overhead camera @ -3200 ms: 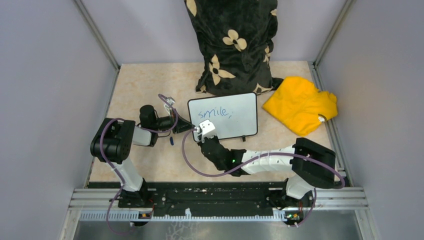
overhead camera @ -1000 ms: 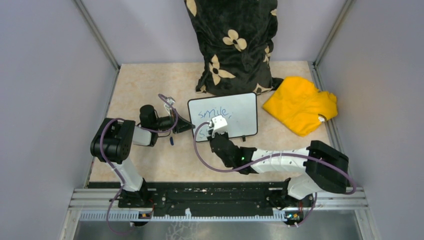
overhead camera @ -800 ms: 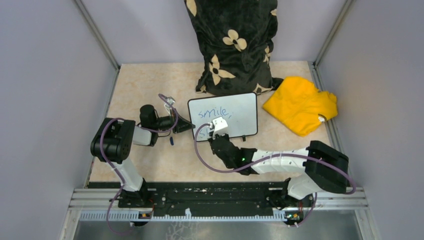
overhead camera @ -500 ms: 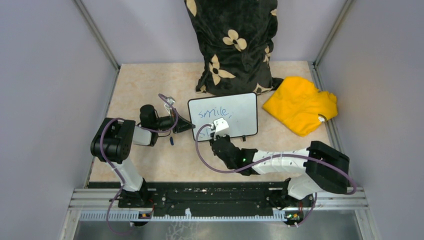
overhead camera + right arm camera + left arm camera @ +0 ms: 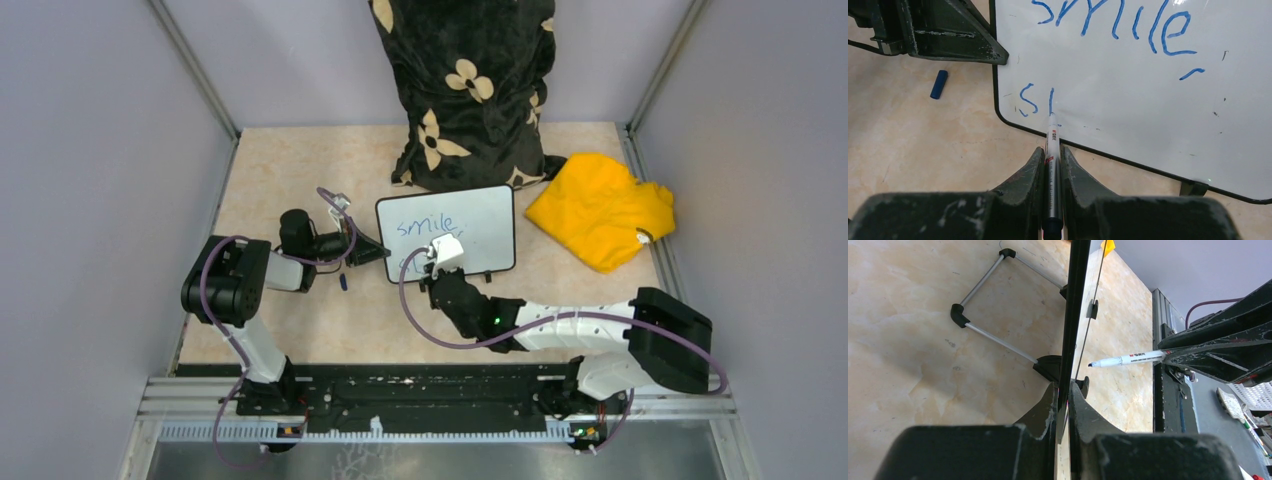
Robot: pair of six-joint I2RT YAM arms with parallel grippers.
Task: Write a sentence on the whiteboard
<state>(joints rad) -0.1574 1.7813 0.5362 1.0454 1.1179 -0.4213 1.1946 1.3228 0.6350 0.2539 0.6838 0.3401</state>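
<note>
The whiteboard stands tilted on the table in front of a dark pillow; it also shows in the right wrist view. The sentence in blue reads "smile," with "sl" begun on a second line. My left gripper is shut on the board's left edge, seen edge-on. My right gripper is shut on a white marker, its tip at the board's lower left. The marker also shows in the left wrist view.
A black pillow with cream flowers stands behind the board. A yellow cloth lies at the right. A blue marker cap lies on the table left of the board, also in the top view. Grey walls enclose the table.
Blue strokes have appeared on a second line below "smile,". My right gripper with the marker has moved right along the board's lower left. The left arm has not moved.
</note>
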